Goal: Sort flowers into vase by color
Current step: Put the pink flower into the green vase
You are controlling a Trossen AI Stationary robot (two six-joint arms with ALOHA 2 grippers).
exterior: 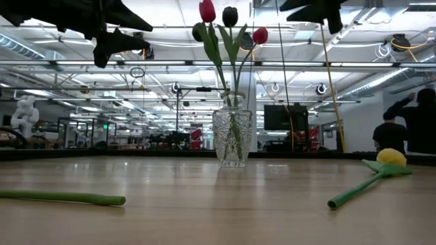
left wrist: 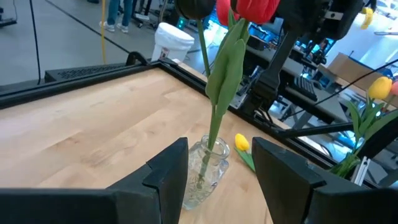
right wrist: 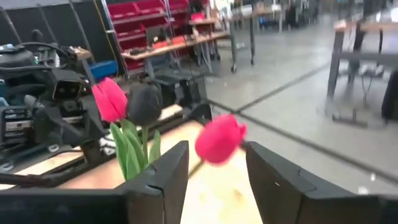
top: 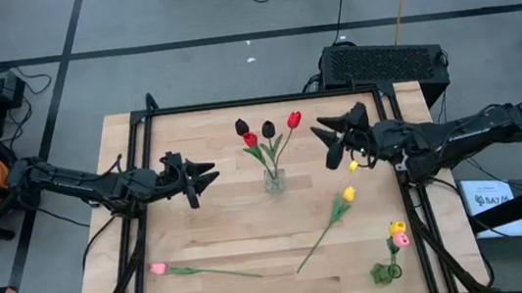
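Observation:
A clear glass vase (top: 274, 179) (exterior: 232, 139) (left wrist: 205, 171) stands at the table's middle and holds two black and two red tulips by their stems. My left gripper (top: 207, 177) (exterior: 136, 30) (left wrist: 214, 155) hovers open to the vase's left, pointing at it. My right gripper (top: 324, 139) (exterior: 317, 12) (right wrist: 214, 155) hovers open to the right of the flower heads, with a red tulip head (right wrist: 219, 138) (top: 294, 120) just ahead of its fingers and apart from them. A yellow tulip (top: 348, 194) (exterior: 390, 157) and a pink tulip (top: 158, 269) lie flat on the table.
A second small vase (top: 387, 270) near the table's near right corner holds a yellow tulip (top: 397, 228) and a pink tulip (top: 402, 240). The pink tulip's green stem (exterior: 65, 197) stretches along the near left. A black frame (top: 236, 103) borders the table. A person (exterior: 395, 129) stands in the room beyond.

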